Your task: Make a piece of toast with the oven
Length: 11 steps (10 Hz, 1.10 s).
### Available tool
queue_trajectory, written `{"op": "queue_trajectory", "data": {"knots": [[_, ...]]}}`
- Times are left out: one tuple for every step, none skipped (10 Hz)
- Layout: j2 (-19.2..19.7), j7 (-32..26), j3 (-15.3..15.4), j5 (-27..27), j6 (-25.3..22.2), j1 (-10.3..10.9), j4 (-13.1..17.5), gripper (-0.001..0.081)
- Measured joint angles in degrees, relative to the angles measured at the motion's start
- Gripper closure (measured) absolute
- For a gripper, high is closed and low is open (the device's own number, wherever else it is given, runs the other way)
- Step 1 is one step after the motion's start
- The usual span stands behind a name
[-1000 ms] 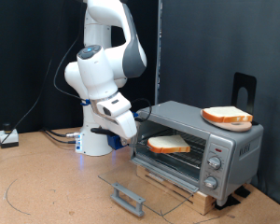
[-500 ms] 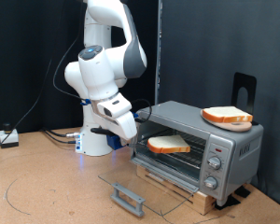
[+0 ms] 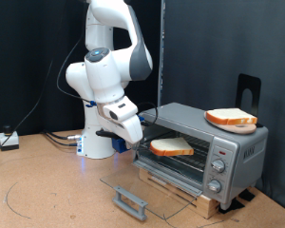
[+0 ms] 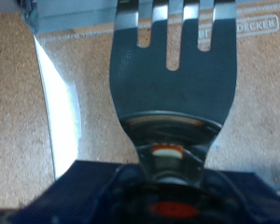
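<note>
The silver oven (image 3: pixel 223 142) stands at the exterior view's right with its glass door (image 3: pixel 147 182) folded down flat. The piece of toast (image 3: pixel 170 146) lies on the wire rack inside. My gripper (image 3: pixel 133 130) hangs just left of the oven's open mouth, level with the rack. It is shut on a metal fork (image 4: pixel 173 75). In the wrist view the fork's tines reach out over the glass door (image 4: pixel 79 51) towards the oven. The toast does not show in the wrist view.
A thicker slice on a pinkish-beige dish (image 3: pixel 230 118) sits on the oven's roof. Two knobs (image 3: pixel 217 167) are on its side panel. The door handle (image 3: pixel 130 201) juts towards the exterior view's bottom. Cables (image 3: pixel 57 138) and a white box (image 3: pixel 8 141) lie at the left.
The arm has shifted slightly, and the gripper with the fork has moved a little to the right towards the oven's mouth. The toast has not moved.
</note>
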Motion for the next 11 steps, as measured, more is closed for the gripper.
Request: {"op": "queue_trajectory", "data": {"knots": [[-0.21, 0.23, 0.57, 0.96, 0.01, 0.39, -0.33, 0.0349], [-0.48, 0.45, 1.19, 2.10, 0.04, 0.84, -0.70, 0.0349], [-0.71, 0.91, 1.82, 3.19, 0.07, 1.36, -0.99, 0.0349], [-0.89, 1.43, 2.47, 3.93, 0.11, 1.67, -1.20, 0.0349], [-0.99, 2.05, 3.04, 4.66, 0.24, 1.98, -1.31, 0.0349], [-1.01, 2.64, 3.53, 5.29, 0.44, 2.20, -1.34, 0.0349], [-1.01, 3.02, 3.93, 5.58, 0.56, 2.25, -1.34, 0.0349], [-1.01, 3.08, 4.00, 5.61, 0.78, 2.21, -1.34, 0.0349], [-1.01, 3.08, 3.84, 5.52, 1.00, 1.81, -1.34, 0.0349], [-1.01, 3.08, 3.34, 5.33, 1.02, 1.01, -1.25, 0.0349], [-1.01, 3.01, 2.41, 5.29, 0.95, 0.03, -0.96, 0.0349]]}}
